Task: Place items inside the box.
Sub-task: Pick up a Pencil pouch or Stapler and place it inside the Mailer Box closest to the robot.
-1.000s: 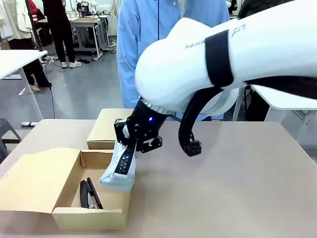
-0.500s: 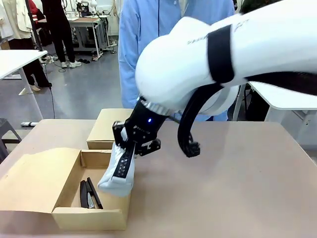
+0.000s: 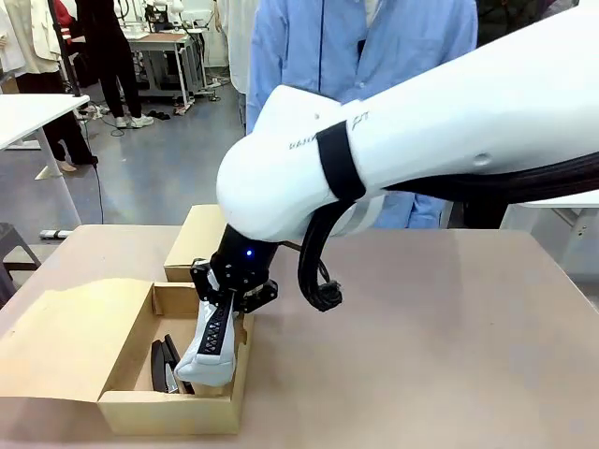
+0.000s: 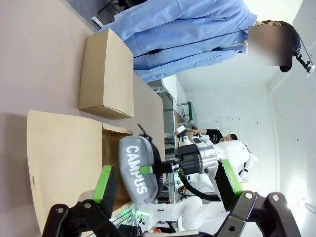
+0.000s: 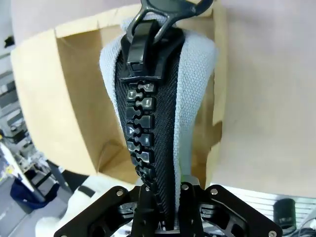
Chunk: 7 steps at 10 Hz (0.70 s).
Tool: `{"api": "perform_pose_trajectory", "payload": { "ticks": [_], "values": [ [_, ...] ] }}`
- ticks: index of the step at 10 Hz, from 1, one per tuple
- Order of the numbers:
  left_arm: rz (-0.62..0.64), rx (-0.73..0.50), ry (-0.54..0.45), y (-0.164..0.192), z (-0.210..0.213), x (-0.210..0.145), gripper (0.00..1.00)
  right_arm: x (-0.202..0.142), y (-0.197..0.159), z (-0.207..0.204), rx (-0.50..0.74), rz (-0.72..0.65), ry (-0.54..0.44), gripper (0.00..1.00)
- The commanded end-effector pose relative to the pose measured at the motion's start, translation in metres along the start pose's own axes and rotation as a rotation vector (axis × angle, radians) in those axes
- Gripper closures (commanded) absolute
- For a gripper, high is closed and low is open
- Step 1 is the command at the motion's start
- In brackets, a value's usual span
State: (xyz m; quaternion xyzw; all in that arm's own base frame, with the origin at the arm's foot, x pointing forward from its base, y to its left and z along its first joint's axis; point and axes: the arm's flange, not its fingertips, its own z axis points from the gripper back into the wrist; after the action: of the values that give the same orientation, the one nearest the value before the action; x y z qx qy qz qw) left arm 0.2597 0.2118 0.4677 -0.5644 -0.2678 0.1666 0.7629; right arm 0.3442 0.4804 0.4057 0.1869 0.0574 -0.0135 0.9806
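The table [image 3: 449, 318] is tan and wide; the right arm [image 3: 421, 140], bulky and white, reaches in from the right across the middle and hides much of the far side; a person [image 3: 374, 37] in a blue shirt stands behind it at the far edge; a black cable loop hangs under the arm's wrist.

At the near left sits the open box [image 3: 131, 412], its flap [image 3: 56, 346] folded out flat to the left; just beyond its far wall lies a smaller closed carton [image 3: 192, 248]; the arm's wrist stands over the box's right wall.

The right gripper [image 3: 229, 295] points down with its fingers pressed together, pinching the top end of the pencil case [image 3: 213, 341]; the case hangs nearly upright, its lower end inside the box against the right wall, whether it touches the floor I cannot tell; it is grey cloth with a chunky black zip [image 5: 140, 113] down the middle and white lettering "CAMPUS" on its side.

The left gripper [image 4: 167, 180] hangs off to the left with its green pads spread wide apart, nothing between them.

One black stapler lies on its side on the box floor, just left of the case.
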Motion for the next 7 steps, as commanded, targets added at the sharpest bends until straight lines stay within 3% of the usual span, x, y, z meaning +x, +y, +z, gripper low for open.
{"api": "perform_pose_trajectory", "payload": {
  "ticks": [1, 7],
  "values": [
    [-0.017, -0.022, -0.008, -0.001, 0.0, -0.001, 0.0, 0.008, 0.029, -0.015, -0.05, -0.023, -0.004, 0.93],
    [-0.017, -0.022, -0.008, -0.001, 0.0, -0.001, 0.0, 0.03, 0.031, -0.063, -0.176, -0.088, 0.065, 0.93]
  ]
}}
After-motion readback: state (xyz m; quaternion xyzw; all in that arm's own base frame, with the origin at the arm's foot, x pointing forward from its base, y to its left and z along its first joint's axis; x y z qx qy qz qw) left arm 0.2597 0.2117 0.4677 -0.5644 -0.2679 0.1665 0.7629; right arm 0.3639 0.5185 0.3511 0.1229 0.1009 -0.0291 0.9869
